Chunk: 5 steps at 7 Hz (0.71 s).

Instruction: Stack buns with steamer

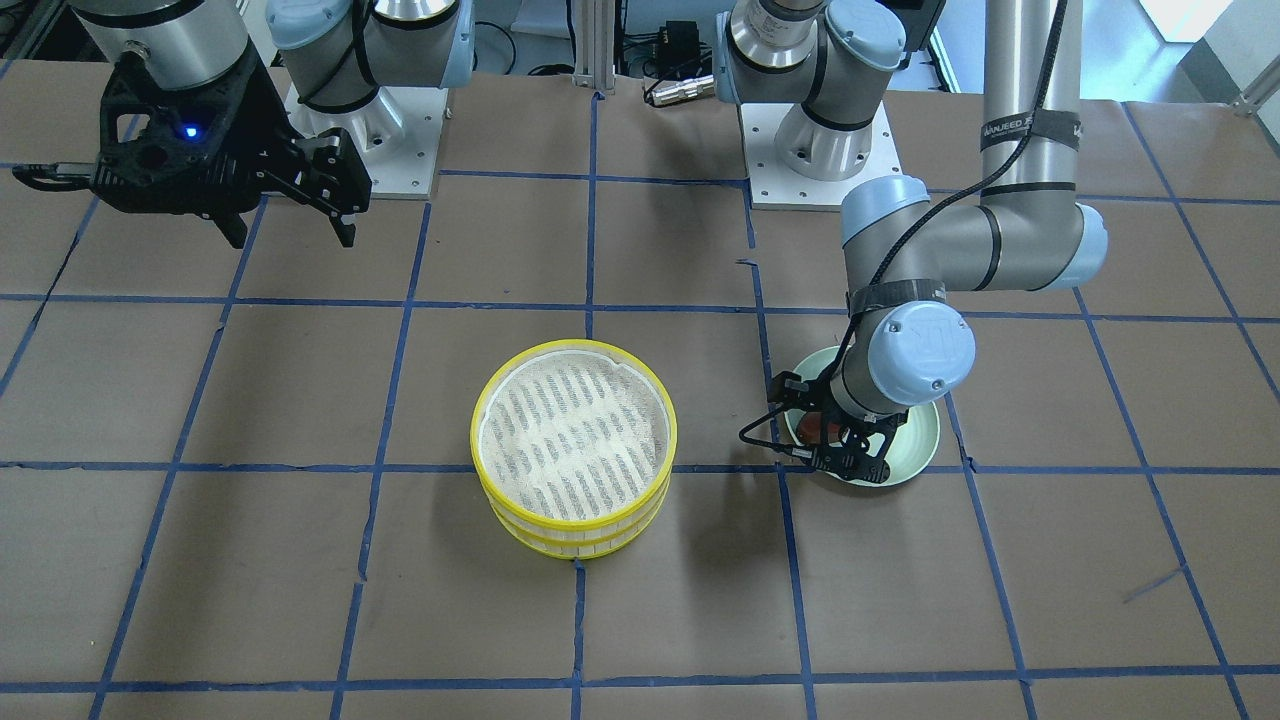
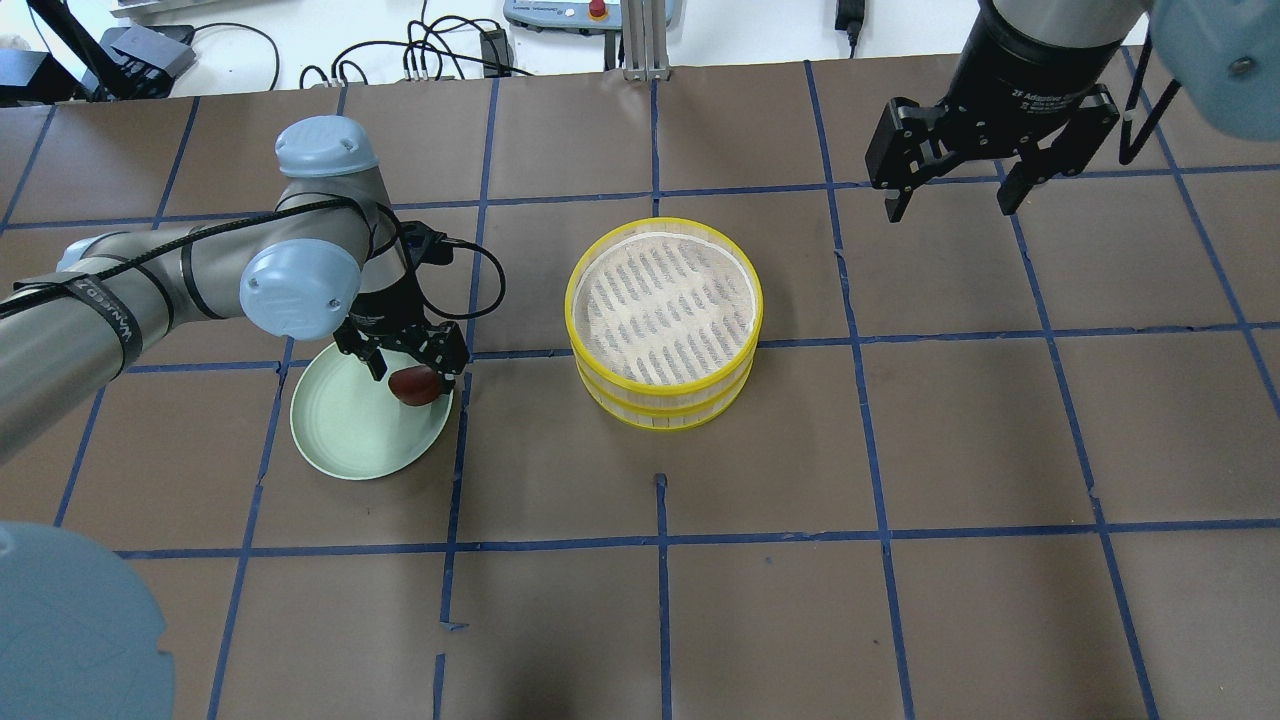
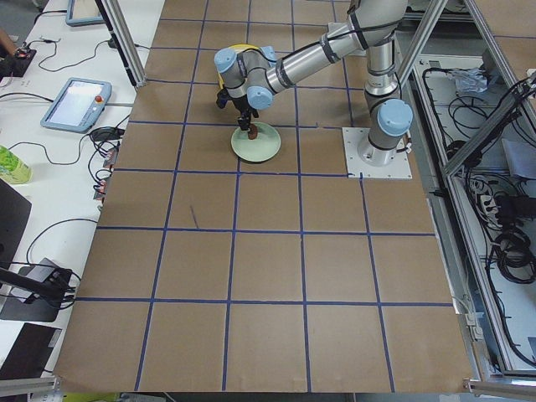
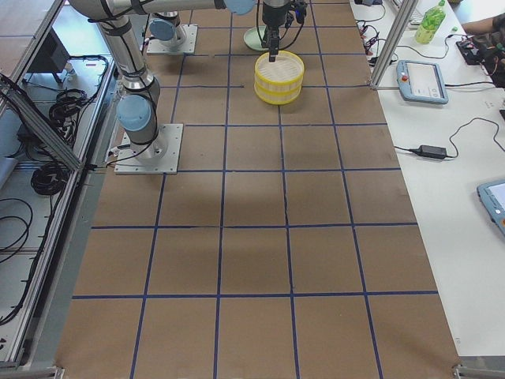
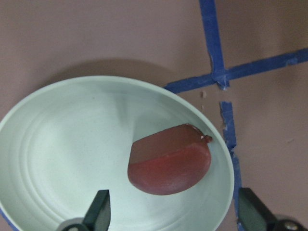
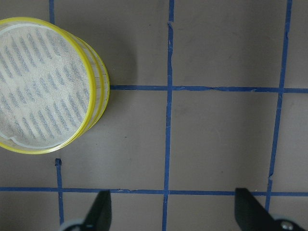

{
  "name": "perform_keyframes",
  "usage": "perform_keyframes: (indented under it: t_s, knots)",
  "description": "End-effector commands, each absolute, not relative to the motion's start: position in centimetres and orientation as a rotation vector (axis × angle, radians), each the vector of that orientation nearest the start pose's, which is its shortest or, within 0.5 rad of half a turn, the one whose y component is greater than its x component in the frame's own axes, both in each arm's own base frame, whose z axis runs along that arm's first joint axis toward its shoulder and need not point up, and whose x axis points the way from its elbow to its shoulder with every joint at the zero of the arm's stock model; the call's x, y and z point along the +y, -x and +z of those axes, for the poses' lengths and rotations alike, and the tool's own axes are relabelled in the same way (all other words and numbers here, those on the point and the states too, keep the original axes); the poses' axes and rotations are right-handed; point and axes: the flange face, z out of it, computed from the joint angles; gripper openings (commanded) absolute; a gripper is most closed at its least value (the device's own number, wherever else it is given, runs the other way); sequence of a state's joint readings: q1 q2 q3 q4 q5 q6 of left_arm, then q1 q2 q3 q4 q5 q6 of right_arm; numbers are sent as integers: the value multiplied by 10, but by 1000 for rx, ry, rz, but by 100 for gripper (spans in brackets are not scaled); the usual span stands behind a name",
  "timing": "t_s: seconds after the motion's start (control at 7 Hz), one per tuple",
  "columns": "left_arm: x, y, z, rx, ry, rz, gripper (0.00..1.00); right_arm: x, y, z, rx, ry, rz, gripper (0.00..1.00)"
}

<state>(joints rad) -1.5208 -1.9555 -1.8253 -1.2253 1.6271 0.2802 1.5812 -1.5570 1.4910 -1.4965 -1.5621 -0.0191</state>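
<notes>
The steamer (image 2: 663, 310) is two yellow-rimmed tiers stacked at the table's middle; its top slatted tray is bare. It also shows in the front view (image 1: 573, 440) and the right wrist view (image 6: 43, 82). The dark reddish-brown bun (image 2: 412, 388) lies on the pale green plate (image 2: 350, 440). My left gripper (image 2: 410, 372) is low over it and open, one finger on each side of the bun (image 5: 168, 166), not touching it. My right gripper (image 2: 948, 210) is open and empty, high at the far right. The white bun is not in view.
Brown paper with a blue tape grid covers the table. The green plate (image 1: 915, 440) sits to the left of the steamer in the overhead view, about one grid square away. Cables, tablets and a bottle lie beyond the table's edges.
</notes>
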Motion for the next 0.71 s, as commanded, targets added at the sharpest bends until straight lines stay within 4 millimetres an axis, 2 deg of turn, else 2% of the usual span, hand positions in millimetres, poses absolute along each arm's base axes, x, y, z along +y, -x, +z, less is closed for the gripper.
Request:
perform_keyframes:
  t_s: [0.0, 0.14, 0.29, 0.43, 0.57]
  knots:
    - [-548, 101, 193, 3082, -373, 472, 79, -497, -133, 512, 3140, 48, 14, 91]
    - [-548, 100, 193, 3080, -376, 475, 50, -497, -133, 511, 3140, 72, 17, 91]
    - [-548, 100, 193, 3080, -371, 472, 36, -497, -131, 509, 3143, 72, 22, 91]
    - [-548, 100, 193, 3080, -366, 477, 15, -496, -133, 510, 3145, 80, 20, 92]
    - [-547, 100, 193, 3082, -364, 479, 10, -496, -134, 509, 3143, 80, 22, 92]
